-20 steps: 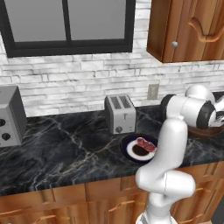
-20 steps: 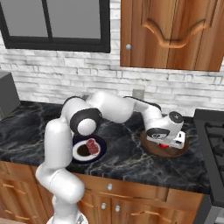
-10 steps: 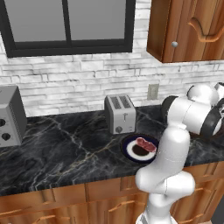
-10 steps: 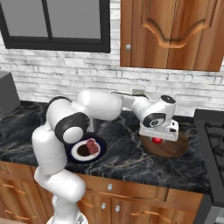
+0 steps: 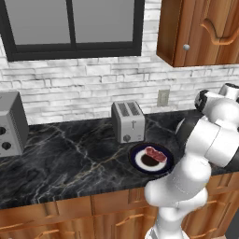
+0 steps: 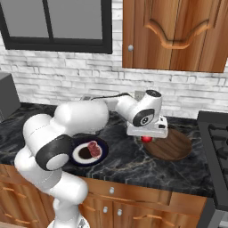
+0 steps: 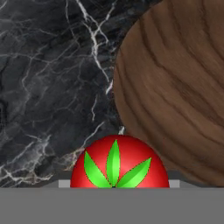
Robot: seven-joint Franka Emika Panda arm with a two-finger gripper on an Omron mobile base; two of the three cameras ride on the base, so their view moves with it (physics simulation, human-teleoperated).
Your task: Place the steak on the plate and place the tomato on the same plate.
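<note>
Clenched on the tomato (image 6: pixel 146 139), the jaws carry the small red fruit just clear of the bench (image 6: pixel 133 164), its green top facing the hand camera and its round body swelling past the grip on both sides. Directly below and to one side of the jaws lies the wooden round dish (image 6: pixel 171 144), its edge meeting bare black marble under the fruit. Farther out along the bench, well apart from the jaws on the side toward the robot's own base, sits the plate (image 6: pixel 103 147), with the steak (image 6: pixel 94 149) already resting on its dark centre. Between the two lies open marble, and the arm's own bulky white links crowd the space near the plate. The risk, as it looks from here, is twofold: a smooth round fruit held only across its middle could squirt or roll from the grip if the swing is quick, landing on the marble and running off; and a release too high or off-centre could let it bounce against the steak and roll over the plate's shallow navy rim. A toaster (image 5: pixel 129 120) stands beyond the plate, out of the likely path.
</note>
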